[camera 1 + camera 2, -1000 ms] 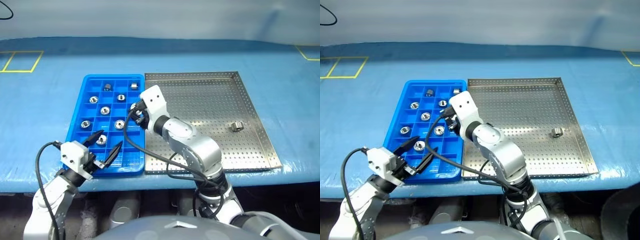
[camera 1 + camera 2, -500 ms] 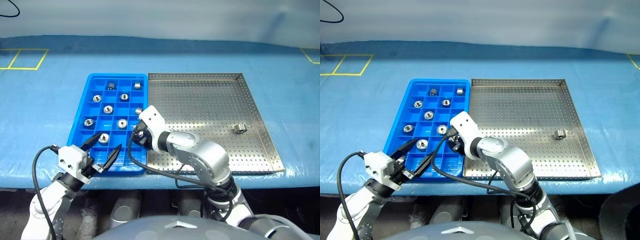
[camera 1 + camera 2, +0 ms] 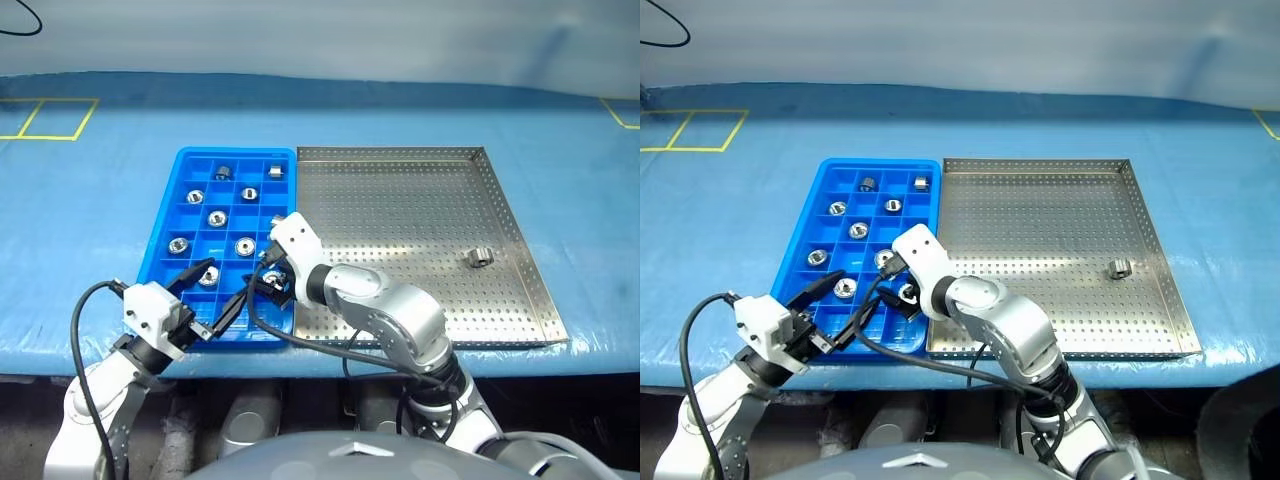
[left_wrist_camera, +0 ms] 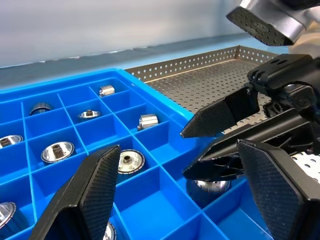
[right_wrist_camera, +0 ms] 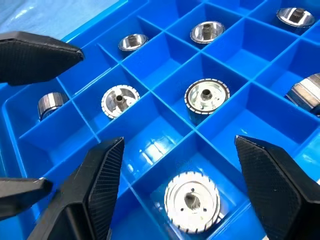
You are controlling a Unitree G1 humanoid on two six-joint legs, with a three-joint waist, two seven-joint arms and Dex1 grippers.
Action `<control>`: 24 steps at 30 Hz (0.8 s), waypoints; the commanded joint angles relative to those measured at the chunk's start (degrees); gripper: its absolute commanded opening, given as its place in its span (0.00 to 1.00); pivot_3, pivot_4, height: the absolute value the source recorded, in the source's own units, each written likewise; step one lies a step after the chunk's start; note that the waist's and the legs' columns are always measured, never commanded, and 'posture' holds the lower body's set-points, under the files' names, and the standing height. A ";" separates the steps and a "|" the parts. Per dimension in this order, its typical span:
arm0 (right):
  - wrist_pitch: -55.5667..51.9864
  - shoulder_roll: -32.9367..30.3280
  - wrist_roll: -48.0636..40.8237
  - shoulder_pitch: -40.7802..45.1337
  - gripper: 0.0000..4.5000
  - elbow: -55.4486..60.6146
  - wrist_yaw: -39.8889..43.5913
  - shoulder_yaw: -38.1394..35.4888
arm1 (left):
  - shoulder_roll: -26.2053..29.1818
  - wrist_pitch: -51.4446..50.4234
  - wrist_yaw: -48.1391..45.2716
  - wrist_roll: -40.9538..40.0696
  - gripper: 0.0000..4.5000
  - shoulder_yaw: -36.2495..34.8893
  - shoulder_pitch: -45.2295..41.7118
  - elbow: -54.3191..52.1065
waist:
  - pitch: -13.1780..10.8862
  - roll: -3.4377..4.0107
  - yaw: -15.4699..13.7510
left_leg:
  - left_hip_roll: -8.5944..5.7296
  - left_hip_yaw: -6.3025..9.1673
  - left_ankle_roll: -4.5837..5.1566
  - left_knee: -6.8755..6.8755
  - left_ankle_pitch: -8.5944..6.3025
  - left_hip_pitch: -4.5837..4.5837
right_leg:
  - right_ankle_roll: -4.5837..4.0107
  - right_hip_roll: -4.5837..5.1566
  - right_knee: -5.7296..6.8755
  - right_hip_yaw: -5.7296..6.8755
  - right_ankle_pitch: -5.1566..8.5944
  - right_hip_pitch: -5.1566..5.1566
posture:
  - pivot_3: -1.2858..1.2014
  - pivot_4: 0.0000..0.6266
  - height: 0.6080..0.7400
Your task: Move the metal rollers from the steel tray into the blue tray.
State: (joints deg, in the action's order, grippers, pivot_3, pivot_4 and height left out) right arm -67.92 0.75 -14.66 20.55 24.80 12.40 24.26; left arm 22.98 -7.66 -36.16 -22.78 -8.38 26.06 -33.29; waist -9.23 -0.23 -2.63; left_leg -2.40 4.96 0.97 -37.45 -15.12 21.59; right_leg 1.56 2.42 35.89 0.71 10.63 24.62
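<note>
The blue tray (image 3: 236, 152) lies left of the steel tray (image 3: 400, 200), and several metal rollers sit one to a compartment in it. One roller (image 3: 478, 257) lies on the steel tray's perforated floor near its right rim. My right gripper (image 5: 179, 142) hangs open over the blue tray's near right corner. A roller (image 5: 192, 202) lies free in the compartment below it, between the spread fingers. My left gripper (image 3: 226, 280) is open and holds nothing at the tray's near edge, close beside the right gripper (image 4: 225, 130).
Both trays rest on a blue table cover (image 3: 90, 200) with yellow tape marks (image 3: 40, 118) at the far left and far right. Black cables loop from both wrists near the table's front edge.
My right gripper came down and back toward the blue tray's near right corner, then opened and let its roller drop into a compartment. The left gripper stayed where it was.
</note>
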 commanded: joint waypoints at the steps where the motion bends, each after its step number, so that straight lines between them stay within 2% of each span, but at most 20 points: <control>1: 0.71 0.68 1.97 -1.98 0.81 0.98 -4.55 -6.41 | 1.01 -0.72 -1.06 -1.40 0.91 0.91 -2.26 0.10 | 0.01 -0.01 0.03 | -0.01 0.02 0.00 -0.04 0.00 0.00 | 0.01 0.00 -0.01 0.02 0.00 0.00 | 0.57 0.24 1.00; 4: 3.28 1.19 6.25 -4.20 0.81 4.22 -12.02 -14.42 | 0.63 -1.35 -1.42 -2.12 0.91 2.41 -6.66 0.91 | 0.01 -0.02 0.11 | -0.03 0.02 0.00 -0.07 0.00 0.02 | 0.03 0.01 0.00 0.02 -0.02 -0.02 | 0.55 0.24 1.00; 7: 4.89 -0.74 9.86 -6.73 0.81 6.98 -16.04 -18.75 | 0.99 -2.12 -2.83 -2.25 0.91 4.70 -10.64 1.97 | 0.00 -0.01 0.47 | -0.07 -0.02 -0.01 -0.08 0.01 0.15 | 0.06 0.02 -0.01 -0.01 -0.04 -0.02 | 0.52 0.24 1.00; 9: 4.37 0.02 11.00 -8.60 0.81 8.61 -18.63 -23.67 | 1.02 -2.88 -4.05 -2.41 0.91 6.56 -14.00 3.27 | 0.00 0.00 1.30 | -0.05 -0.07 -0.02 -0.04 0.01 0.16 | 0.08 0.01 -0.01 -0.04 -0.06 0.00 | 0.51 0.24 1.00; 12: 4.75 -1.29 14.48 -11.54 0.81 10.88 -21.80 -27.29 | 0.71 -3.29 -6.15 -2.49 0.91 9.28 -19.03 6.02 | 0.01 0.06 3.37 | 0.05 -0.11 -0.09 0.08 0.02 0.13 | 0.14 -0.05 0.02 -0.08 -0.10 0.07 | 0.48 0.24 1.00; 17: 4.30 -0.15 15.08 -14.62 0.81 13.56 -22.87 -31.83 | -0.02 -3.21 -9.16 -2.48 0.91 12.93 -25.33 10.69 | 0.01 0.11 5.99 | 0.06 -0.16 -0.07 0.18 0.01 0.09 | 0.13 -0.07 0.02 -0.10 -0.09 0.08 | 0.45 0.24 1.00; 24: 9.33 0.97 15.95 -17.27 0.81 10.82 -23.36 -33.61 | -1.71 -3.32 -12.06 -2.66 0.91 17.22 -29.70 14.85 | 0.01 0.12 8.94 | 0.07 -0.35 0.02 0.07 -0.01 0.01 | 0.24 -0.14 0.04 -0.32 -0.15 0.02 | 0.43 0.24 1.00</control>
State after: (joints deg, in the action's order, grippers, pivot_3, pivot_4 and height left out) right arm -61.13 1.55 0.84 3.09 35.37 -10.40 -8.46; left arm 21.62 -11.15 -47.64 -24.91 8.13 -3.20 -17.95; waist -9.22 -0.11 6.31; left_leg -2.32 4.57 1.01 -37.39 -15.14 21.60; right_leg 1.80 2.27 35.93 0.33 10.47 24.64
